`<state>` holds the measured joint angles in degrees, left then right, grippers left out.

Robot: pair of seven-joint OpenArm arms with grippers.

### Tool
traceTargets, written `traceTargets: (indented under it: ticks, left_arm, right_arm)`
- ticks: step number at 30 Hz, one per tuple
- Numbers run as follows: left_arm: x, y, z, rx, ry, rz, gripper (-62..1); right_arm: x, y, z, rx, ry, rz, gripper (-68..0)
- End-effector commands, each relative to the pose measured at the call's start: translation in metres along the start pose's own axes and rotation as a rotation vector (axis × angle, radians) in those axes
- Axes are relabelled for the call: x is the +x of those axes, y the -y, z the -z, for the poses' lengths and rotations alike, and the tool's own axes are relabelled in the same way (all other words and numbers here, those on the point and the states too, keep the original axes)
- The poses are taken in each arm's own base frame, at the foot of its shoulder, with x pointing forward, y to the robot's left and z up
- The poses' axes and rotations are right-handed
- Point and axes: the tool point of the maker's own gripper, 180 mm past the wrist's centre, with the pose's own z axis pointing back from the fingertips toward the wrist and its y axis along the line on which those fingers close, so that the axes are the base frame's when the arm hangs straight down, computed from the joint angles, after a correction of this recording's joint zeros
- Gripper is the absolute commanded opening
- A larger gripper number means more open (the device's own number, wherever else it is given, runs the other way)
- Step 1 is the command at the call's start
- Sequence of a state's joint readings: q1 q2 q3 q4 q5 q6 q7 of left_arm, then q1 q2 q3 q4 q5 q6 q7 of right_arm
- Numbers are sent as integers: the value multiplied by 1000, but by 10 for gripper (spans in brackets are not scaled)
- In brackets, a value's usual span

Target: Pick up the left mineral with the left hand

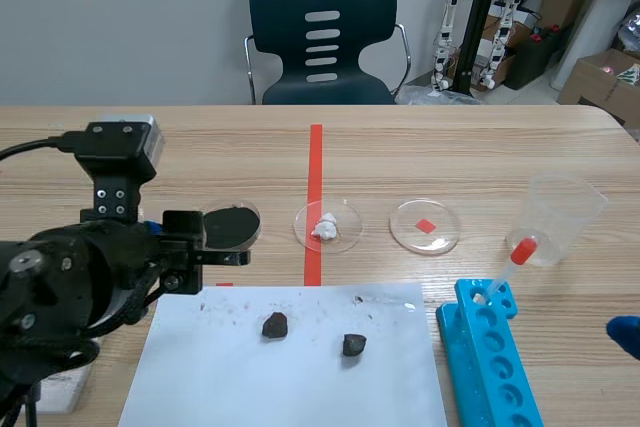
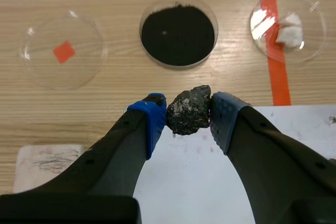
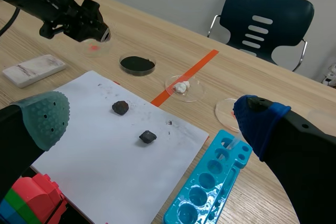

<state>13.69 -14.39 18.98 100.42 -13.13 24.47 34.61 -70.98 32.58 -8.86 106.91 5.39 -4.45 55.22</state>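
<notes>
In the left wrist view my left gripper [image 2: 188,118] is shut on a dark, rough mineral [image 2: 189,109], held between its blue pads above the edge of the white paper [image 2: 210,177]. In the scene view the left arm [image 1: 90,267] stands raised at the paper's left side. Two more dark minerals [image 1: 275,325] [image 1: 353,345] lie on the paper [image 1: 290,377]. My right gripper [image 3: 152,121] is open and holds nothing, low at the table's right; one of its blue fingertips [image 1: 626,335] shows in the scene view.
Behind the paper stand a dish of black powder [image 1: 232,226], a dish with white lumps [image 1: 327,225] and a dish over a red mark [image 1: 426,225]. A plastic cup [image 1: 562,215], pipette [image 1: 512,259] and blue tube rack [image 1: 490,357] sit right. A white block [image 3: 34,70] lies left.
</notes>
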Motion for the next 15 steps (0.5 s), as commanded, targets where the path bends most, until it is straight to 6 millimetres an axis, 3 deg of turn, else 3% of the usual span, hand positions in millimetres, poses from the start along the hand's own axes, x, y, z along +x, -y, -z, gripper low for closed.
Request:
traceTargets:
  ticks: [1,15]
  left_arm:
    - [12,-3,-8,2,58,20,-479]
    - [41,-4,-88,-74,286,146,-479]
  right_arm:
    - [10,2,4,0,40,-5,4]
    - [10,2,4,0,40,-5,4]
